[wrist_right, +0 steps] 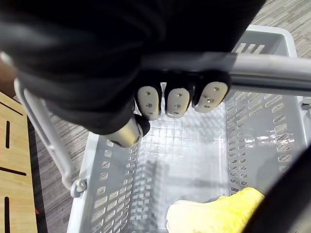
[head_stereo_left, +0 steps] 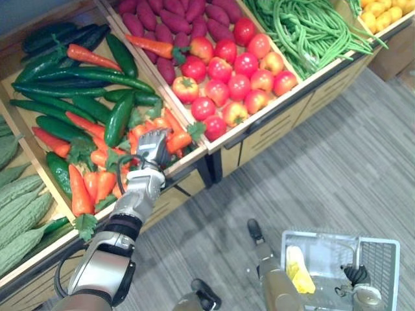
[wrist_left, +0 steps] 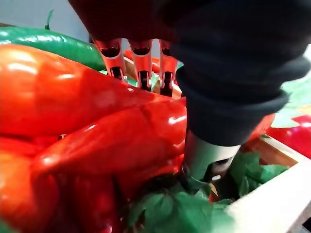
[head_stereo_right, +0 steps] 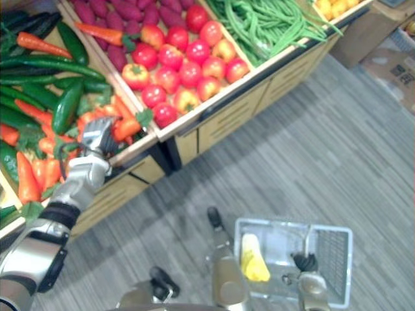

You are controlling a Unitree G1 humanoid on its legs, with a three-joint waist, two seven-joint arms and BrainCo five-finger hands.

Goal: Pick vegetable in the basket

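Note:
My left hand [head_stereo_left: 154, 146] reaches into the wooden crate and rests on a pile of orange carrots [head_stereo_left: 97, 184] with green leafy tops. In the left wrist view its fingers [wrist_left: 141, 73] stretch over one carrot [wrist_left: 112, 141] while the thumb [wrist_left: 204, 155] lies on the near side; the hand is open. My right hand [wrist_right: 175, 99] is curled round the grey handle [wrist_right: 272, 73] of a pale plastic basket [head_stereo_left: 337, 236] hanging low over the floor. A yellow vegetable [head_stereo_left: 298, 269] lies in the basket.
The wooden stand holds cucumbers [head_stereo_left: 120, 116] beside the carrots, tomatoes [head_stereo_left: 227, 71], purple sweet potatoes [head_stereo_left: 168, 19], green beans [head_stereo_left: 305, 29] and bitter gourds [head_stereo_left: 19, 207]. The crate's front rim [wrist_left: 272, 194] runs just under the left hand. Grey floor [head_stereo_left: 337, 162] lies before the stand.

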